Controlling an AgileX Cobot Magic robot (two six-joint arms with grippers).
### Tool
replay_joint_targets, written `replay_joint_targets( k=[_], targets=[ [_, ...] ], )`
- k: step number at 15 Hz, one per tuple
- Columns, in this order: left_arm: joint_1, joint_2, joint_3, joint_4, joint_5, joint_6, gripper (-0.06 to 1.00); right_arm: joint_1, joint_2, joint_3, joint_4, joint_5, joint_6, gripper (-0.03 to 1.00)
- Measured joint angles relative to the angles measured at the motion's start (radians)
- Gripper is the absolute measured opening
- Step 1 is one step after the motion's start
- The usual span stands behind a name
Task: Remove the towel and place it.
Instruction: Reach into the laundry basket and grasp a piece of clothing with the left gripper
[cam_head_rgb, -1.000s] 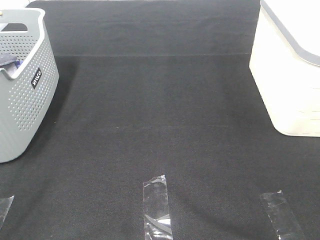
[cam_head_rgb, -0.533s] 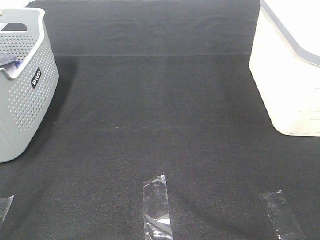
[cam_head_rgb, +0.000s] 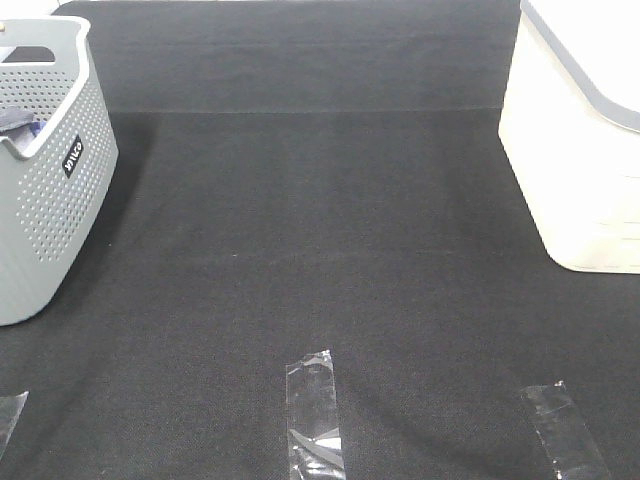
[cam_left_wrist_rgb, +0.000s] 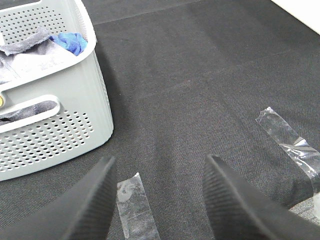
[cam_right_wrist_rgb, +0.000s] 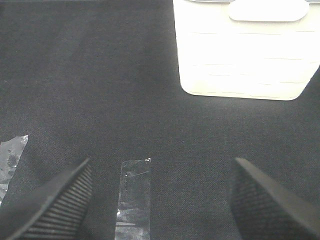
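The grey-blue towel (cam_left_wrist_rgb: 31, 56) lies crumpled inside the grey perforated basket (cam_left_wrist_rgb: 65, 130), beside a smaller bright blue cloth (cam_left_wrist_rgb: 73, 42). In the exterior high view only a bit of fabric (cam_head_rgb: 14, 123) shows over the rim of the basket (cam_head_rgb: 55, 200) at the far left. My left gripper (cam_left_wrist_rgb: 160, 160) is open and empty above the black mat, to the side of the basket and apart from it. My right gripper (cam_right_wrist_rgb: 162, 162) is open and empty above the mat, short of the white bin (cam_right_wrist_rgb: 242, 55). Neither gripper shows in the exterior high view.
A white bin (cam_head_rgb: 580, 150) with a grey rim stands at the right edge. Strips of clear tape (cam_head_rgb: 313, 415) (cam_head_rgb: 562, 430) are stuck on the black mat (cam_head_rgb: 320, 220) near its front edge. A seam crosses the mat at the back.
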Motion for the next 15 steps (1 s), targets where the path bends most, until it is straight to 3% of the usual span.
replay_joint_targets(
  k=[15],
  targets=[
    [0.000,0.000,0.000,0.000,0.000,0.000,0.51,0.000,0.000,0.000,0.000,0.000,0.000,0.71]
  ],
)
